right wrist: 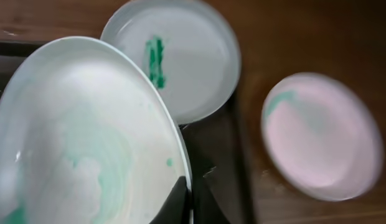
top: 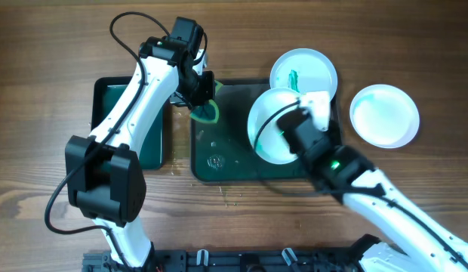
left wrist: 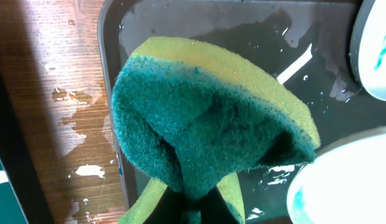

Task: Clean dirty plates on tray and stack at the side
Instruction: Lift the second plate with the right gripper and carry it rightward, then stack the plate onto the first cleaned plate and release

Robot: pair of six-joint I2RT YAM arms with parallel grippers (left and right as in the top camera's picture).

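My right gripper is shut on the rim of a white plate with a pale green film, held tilted over the dark tray; the right wrist view shows the fingers pinching the plate's edge. A second white plate with a green streak rests on the tray's far right corner. A pale blue plate lies on the table to the right. My left gripper is shut on a folded green and yellow sponge above the wet tray.
A smaller black tray with a green inside lies left of the large tray, under my left arm. Water drops lie on the wood beside the tray and in front of it.
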